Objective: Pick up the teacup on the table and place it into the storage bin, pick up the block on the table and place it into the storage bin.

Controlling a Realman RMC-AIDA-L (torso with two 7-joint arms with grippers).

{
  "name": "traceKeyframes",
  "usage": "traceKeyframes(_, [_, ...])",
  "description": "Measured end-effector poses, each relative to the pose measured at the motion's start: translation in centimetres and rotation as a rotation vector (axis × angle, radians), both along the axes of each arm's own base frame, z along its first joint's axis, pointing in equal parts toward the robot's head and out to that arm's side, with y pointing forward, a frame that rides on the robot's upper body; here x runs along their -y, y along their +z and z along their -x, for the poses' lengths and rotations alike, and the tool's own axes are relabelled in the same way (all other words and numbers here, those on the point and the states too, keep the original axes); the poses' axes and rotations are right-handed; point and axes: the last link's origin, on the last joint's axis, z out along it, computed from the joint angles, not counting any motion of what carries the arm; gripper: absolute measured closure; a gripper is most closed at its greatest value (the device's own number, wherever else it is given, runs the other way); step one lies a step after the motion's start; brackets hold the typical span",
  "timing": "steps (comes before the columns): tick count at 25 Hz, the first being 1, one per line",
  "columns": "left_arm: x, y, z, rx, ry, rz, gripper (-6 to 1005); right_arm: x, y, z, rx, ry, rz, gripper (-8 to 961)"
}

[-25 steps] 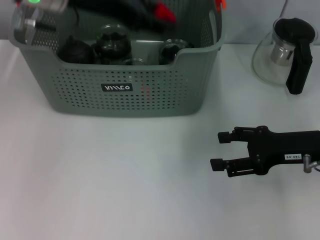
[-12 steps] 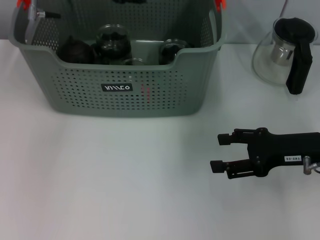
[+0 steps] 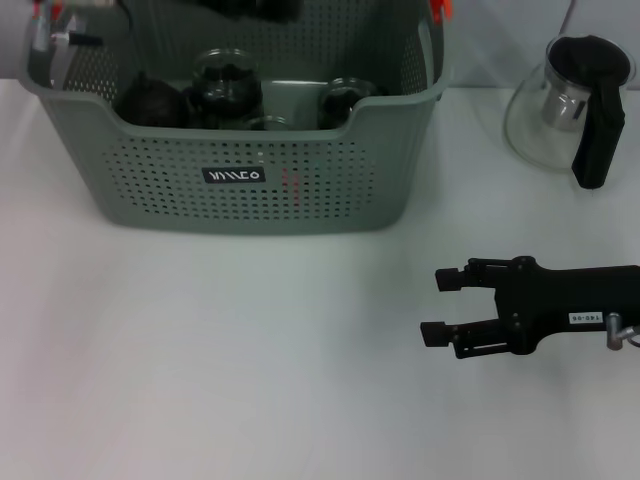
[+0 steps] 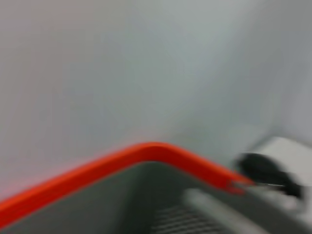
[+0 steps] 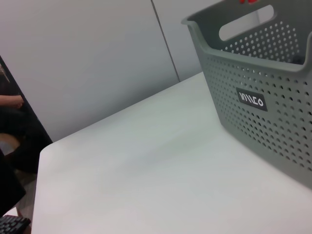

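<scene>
Storage bin (image 3: pixel 250 150) stands at the far left of the white table (image 3: pixel 200 350), dark cups inside; a glass teapot (image 3: pixel 575 105) sits far right; right gripper (image 3: pixel 436 303) rests spread and empty; left gripper's state unclear; pale wall (image 5: pixel 87 48) behind.
</scene>
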Motion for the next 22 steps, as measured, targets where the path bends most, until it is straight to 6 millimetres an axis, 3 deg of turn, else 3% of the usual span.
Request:
traceKeyframes(4, [5.4,-0.3,-1.1,0.042,-0.233,0.210,50,0.2,0.1,0.0,-0.004,0.007,0.004,39])
traceKeyframes(10, [11.3,-1.7,1.4,0.094,-0.439,0.394,42,0.4,0.4,0.0,-0.025,0.037,-0.007,39])
traceKeyframes(14, [13.2,-2.3,4.1,0.152,-0.478,0.381,41,0.6,1.2,0.4,-0.068,0.080,-0.018,39])
traceKeyframes(22, [14.4,-3.2,8.5,0.207,-0.393,0.326,42,0.0,2.2,1.8,-0.097,0.169,-0.037,39])
